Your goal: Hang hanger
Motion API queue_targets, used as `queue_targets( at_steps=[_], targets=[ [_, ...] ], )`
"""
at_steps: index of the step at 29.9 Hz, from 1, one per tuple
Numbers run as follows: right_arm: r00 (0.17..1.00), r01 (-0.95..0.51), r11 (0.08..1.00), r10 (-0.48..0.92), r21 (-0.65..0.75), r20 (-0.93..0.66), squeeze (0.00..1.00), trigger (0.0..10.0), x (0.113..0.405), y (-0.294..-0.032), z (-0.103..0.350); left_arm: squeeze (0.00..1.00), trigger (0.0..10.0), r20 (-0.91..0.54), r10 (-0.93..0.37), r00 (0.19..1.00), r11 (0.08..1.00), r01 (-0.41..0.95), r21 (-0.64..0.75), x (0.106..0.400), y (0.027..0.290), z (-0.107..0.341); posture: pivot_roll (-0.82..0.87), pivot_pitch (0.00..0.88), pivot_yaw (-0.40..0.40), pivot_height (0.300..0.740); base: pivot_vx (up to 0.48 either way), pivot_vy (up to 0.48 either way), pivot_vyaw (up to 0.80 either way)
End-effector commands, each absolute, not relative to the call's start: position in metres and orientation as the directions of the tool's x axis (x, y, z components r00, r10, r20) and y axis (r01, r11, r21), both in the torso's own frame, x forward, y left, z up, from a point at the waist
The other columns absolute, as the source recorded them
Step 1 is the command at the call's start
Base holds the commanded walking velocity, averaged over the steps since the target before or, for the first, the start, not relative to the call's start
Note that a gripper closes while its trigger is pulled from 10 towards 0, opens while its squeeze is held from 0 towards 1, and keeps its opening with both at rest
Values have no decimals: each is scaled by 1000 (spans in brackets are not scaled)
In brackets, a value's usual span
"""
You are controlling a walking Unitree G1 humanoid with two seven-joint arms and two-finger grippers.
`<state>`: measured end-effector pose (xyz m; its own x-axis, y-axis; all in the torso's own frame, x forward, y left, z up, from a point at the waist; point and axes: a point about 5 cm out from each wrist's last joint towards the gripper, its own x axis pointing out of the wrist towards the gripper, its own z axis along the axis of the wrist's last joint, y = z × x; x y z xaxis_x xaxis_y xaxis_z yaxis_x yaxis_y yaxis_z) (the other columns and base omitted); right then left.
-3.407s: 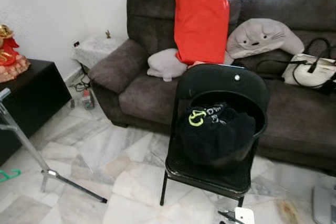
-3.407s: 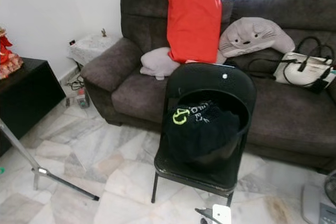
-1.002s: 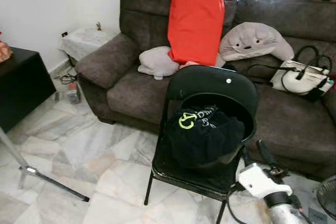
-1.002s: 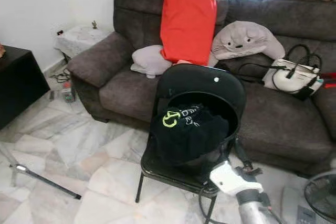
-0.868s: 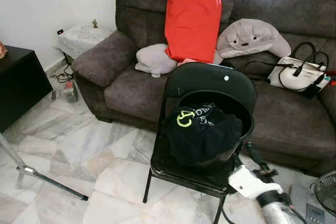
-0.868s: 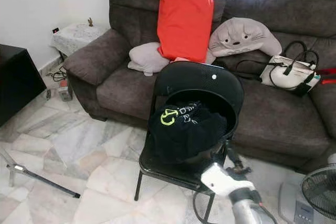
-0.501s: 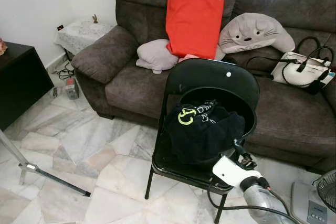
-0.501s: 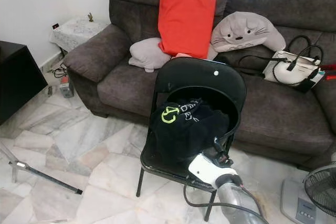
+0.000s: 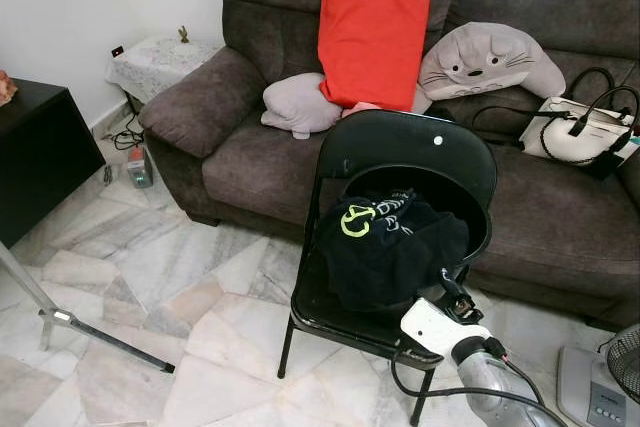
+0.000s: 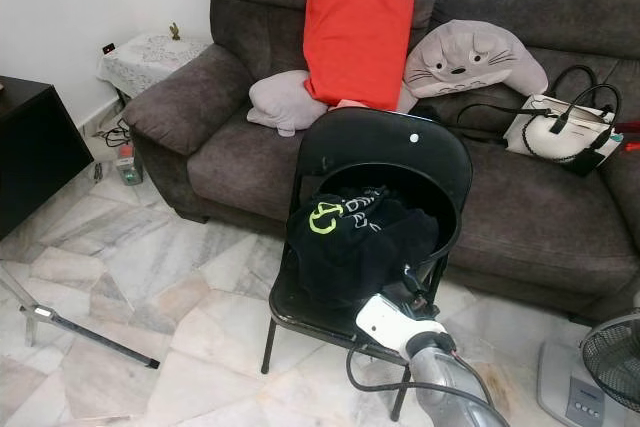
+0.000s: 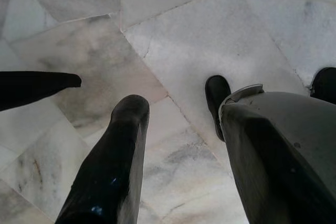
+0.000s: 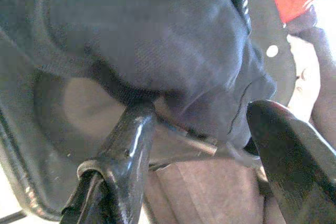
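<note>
The right gripper, fingers apart, reaches the near right rim of a black basket of dark clothes on a folding chair before a brown sofa. The left gripper hangs spread over the marble floor. The hanger cannot be made out.

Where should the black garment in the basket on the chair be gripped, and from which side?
Probably the fold of the black garment that bulges above the basket rim at the front right. Come from that side, where the right gripper is, jaws open; the chair back blocks the rear.
</note>
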<state>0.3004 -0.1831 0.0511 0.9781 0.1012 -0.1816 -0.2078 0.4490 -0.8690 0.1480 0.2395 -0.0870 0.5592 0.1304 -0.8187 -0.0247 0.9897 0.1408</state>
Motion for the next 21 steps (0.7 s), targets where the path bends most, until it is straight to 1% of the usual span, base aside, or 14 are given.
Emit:
queue_targets(
  at_steps=[1,8,13,14,15,16,17,18,21],
  targets=[
    [977,-207,435,129,-876,-167,0,10000,304,-178,55,0,10000,-834,135,535,990,-33,139,139,242,-90,-1,89,-5,740,0,0,0],
    [966,-243,404,179,-882,-185,0,10000,312,-169,55,0,10000,-833,133,537,990,-30,138,138,242,-90,11,80,-8,740,0,0,0],
    [970,-227,397,177,-889,-168,0,10000,315,-167,58,0,10000,-833,136,537,989,-32,141,138,242,-90,12,85,-6,740,0,0,0],
    [972,-214,400,175,-891,-155,0,8706,316,-167,59,0,10000,-833,137,536,989,-31,142,138,242,-90,11,88,-5,740,0,0,0],
    [975,-202,403,172,-893,-142,0,8706,317,-168,61,0,10000,-833,137,536,989,-31,143,138,243,-90,10,90,-4,740,0,0,0],
    [977,-190,410,171,-892,-129,0,1922,317,-168,63,0,10000,-833,137,536,989,-31,143,138,243,-90,9,91,-4,740,0,0,0],
    [979,-178,418,170,-891,-116,0,1922,317,-169,64,0,10000,-833,137,535,989,-30,144,138,243,-90,7,92,-3,740,0,0,0],
    [980,-168,420,171,-892,-104,0,0,317,-169,66,0,10000,-834,137,535,989,-29,144,138,243,-90,3,94,-2,740,0,0,0],
    [981,-152,422,175,-894,-85,0,0,317,-170,68,0,10000,-834,135,535,989,-25,143,138,243,-90,-2,96,-1,740,0,0,0]
  ],
)
